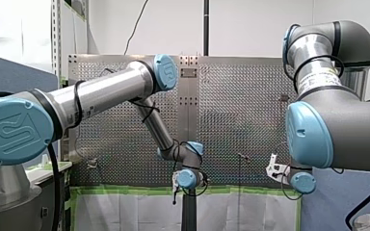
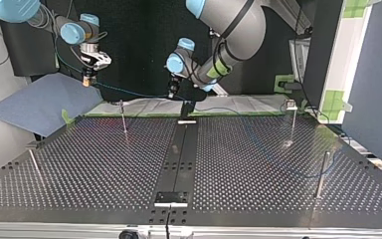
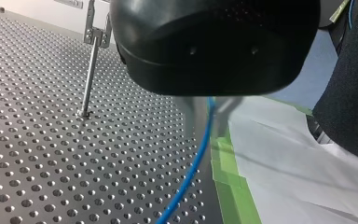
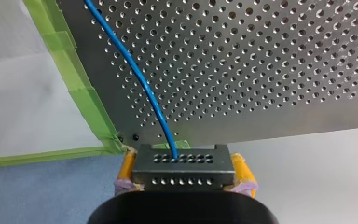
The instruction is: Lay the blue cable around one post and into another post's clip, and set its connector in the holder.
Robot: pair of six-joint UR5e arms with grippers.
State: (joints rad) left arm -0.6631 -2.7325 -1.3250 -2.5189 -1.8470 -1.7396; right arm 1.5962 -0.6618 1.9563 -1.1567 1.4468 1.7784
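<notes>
The blue cable (image 4: 135, 70) ends in a dark grey connector block (image 4: 182, 165), and my right gripper (image 4: 182, 156) is shut on that block with its yellow pads (image 4: 127, 168), off the plate's edge. In the top view my right gripper (image 2: 86, 79) hangs at the far left, and the cable (image 2: 134, 93) runs across to my left gripper (image 2: 171, 93) near the middle. In the left wrist view the cable (image 3: 193, 168) passes between the fingers of my left gripper (image 3: 209, 126), which stand a little apart on either side of it, above the plate's taped edge.
Thin posts stand on the perforated plate (image 2: 104, 164): one far left (image 2: 123, 117), one with a clip far right (image 2: 292, 122), one near right (image 2: 322, 172). A clip-topped post (image 3: 91, 70) rises beside my left gripper. Green tape (image 3: 230, 177) and white paper (image 3: 298, 158) border the plate.
</notes>
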